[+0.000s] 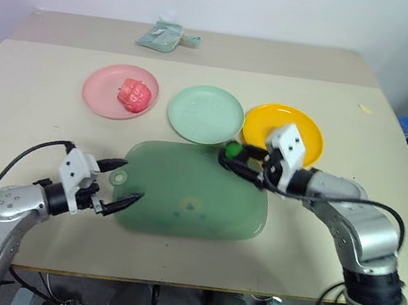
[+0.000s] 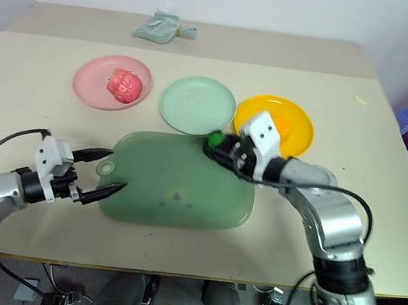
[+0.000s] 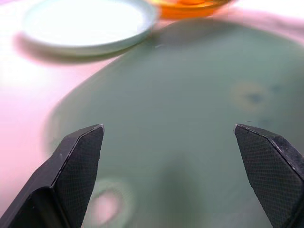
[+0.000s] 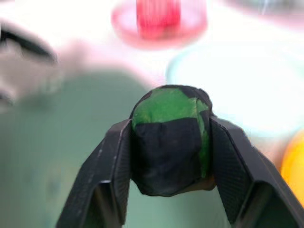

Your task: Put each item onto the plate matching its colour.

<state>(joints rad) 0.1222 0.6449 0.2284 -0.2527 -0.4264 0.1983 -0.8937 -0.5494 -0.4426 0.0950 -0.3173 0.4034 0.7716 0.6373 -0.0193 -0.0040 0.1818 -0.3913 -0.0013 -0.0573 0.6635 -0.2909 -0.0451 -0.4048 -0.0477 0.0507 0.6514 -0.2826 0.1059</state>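
My right gripper (image 4: 168, 124) is shut on the dark green ball (image 1: 232, 151) with black patches and holds it above the far edge of the board, between the pale green plate (image 1: 205, 113) and the yellow-orange plate (image 1: 312, 144). The green plate has nothing on it. An orange fruit (image 2: 282, 125) lies on the yellow-orange plate, just behind my right hand. The red-pink apple (image 1: 135, 94) rests on the pink plate (image 1: 100, 91) at the far left. My left gripper (image 1: 129, 180) stands open at the board's left edge, nothing between its fingers.
A large translucent green board (image 1: 196, 198) lies in the middle of the tan table (image 1: 34, 130), in front of the three plates. A small pale green packet (image 1: 161, 36) sits near the table's far edge. A blue object (image 1: 406, 125) shows beyond the right edge.
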